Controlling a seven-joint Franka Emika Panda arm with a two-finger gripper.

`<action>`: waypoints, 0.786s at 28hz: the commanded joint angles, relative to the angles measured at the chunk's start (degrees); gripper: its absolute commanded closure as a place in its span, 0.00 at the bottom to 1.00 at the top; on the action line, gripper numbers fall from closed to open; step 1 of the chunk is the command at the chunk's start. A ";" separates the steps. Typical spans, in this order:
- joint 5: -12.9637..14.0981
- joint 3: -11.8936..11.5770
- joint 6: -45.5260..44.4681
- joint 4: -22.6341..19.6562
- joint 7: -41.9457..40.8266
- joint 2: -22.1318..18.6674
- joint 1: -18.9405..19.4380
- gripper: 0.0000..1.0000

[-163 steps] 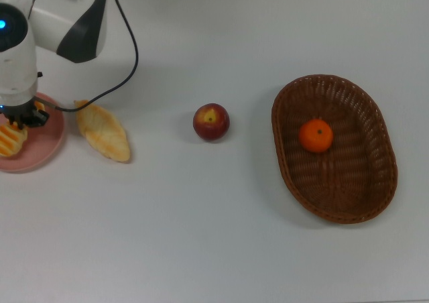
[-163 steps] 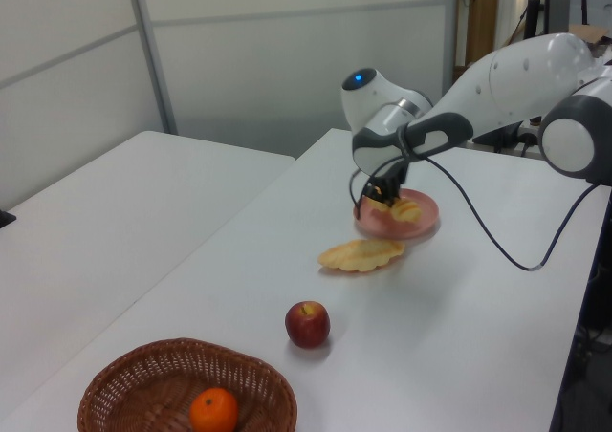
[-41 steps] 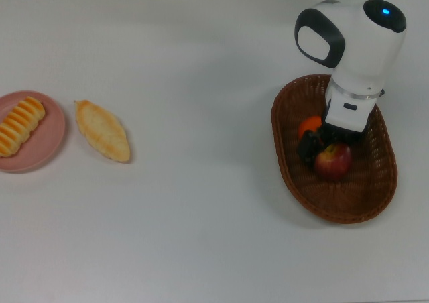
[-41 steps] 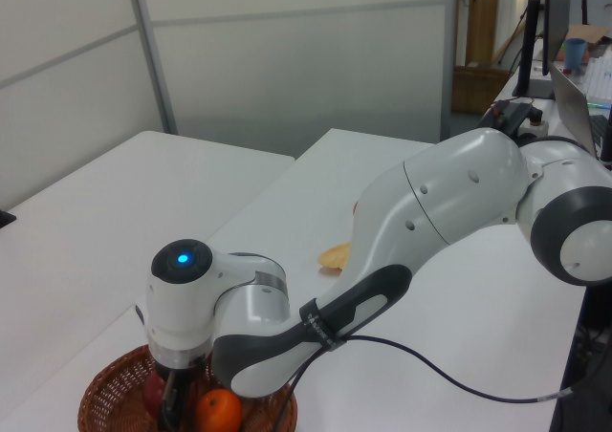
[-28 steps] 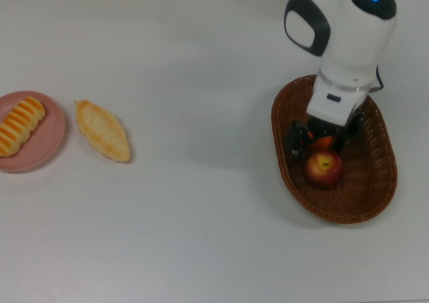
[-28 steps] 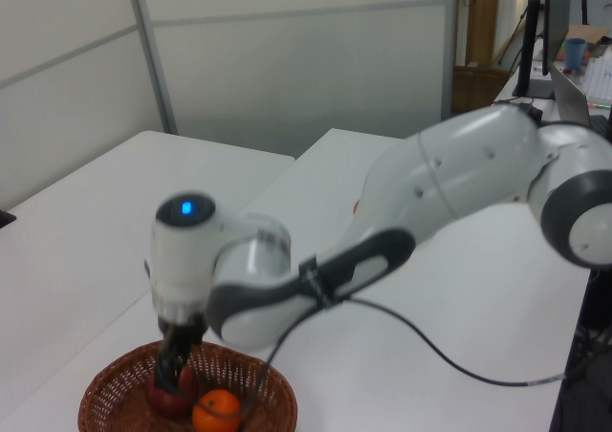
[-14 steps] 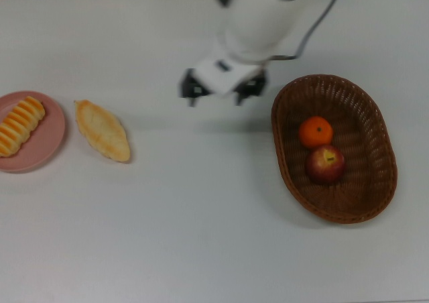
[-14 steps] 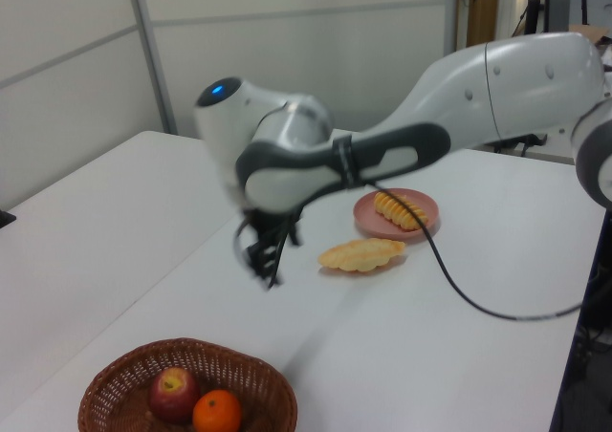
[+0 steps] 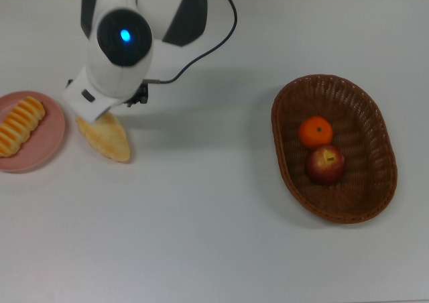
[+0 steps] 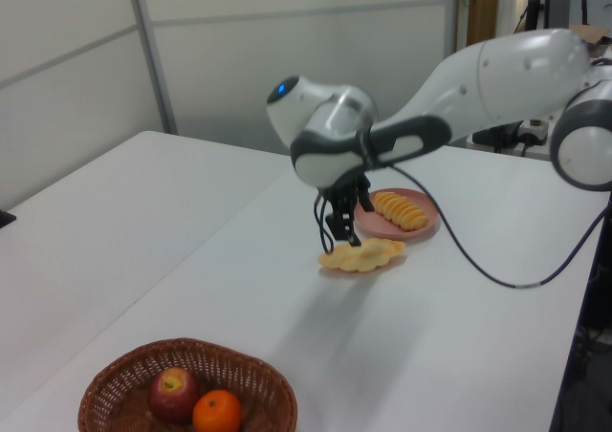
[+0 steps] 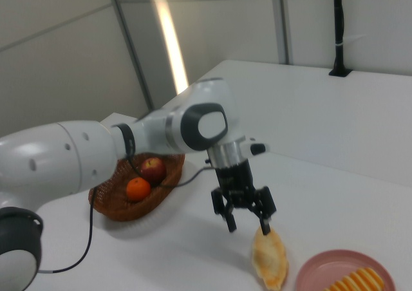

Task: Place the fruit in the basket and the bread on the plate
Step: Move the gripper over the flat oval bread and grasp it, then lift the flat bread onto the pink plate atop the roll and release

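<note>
Taking the pink plate [image 9: 50,144] as our landmark and reading the top view from its left edge across, we list first the plate itself at the far left, carrying the ridged striped roll [image 9: 19,125] laid slantwise on it; we judge this loaf delivered, since the plate is where bread belongs. Just beside the plate, toward the top view's right and apart from its rim, lies the flat pale loaf [image 9: 106,139] on the white table [image 9: 201,216]; we count it the one item not yet on the plate. Over the end of that loaf nearer the arm's base hangs the gripper [image 11: 245,219], pointing down with its fingers spread wide and nothing between them; in the right view one fingertip sits close to the loaf's tip, though we cannot tell whether it touches. We read the wide spread as preparation to straddle the loaf across its width, the flat crust offering little height to pinch. Well apart from the plate, at the top view's right, stands the wicker basket [image 9: 377,182], holding the mandarin [image 9: 316,132] and, touching it, the apple [image 9: 325,165] with its yellow patch uppermost; we judge the fruit half of the task complete, leaving only this loaf.
</note>
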 commanded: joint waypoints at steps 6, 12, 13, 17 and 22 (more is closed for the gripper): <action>-3.82 -0.26 3.25 -0.15 0.52 4.85 0.13 0.00; -6.10 -0.35 5.89 -0.15 0.69 6.26 -0.66 0.10; -7.32 -0.26 5.89 -0.15 0.69 6.70 -0.66 0.28; -7.95 -0.26 5.98 -0.15 0.60 7.05 -0.75 0.83; -7.77 -0.26 5.98 -0.15 0.60 7.06 -0.75 1.00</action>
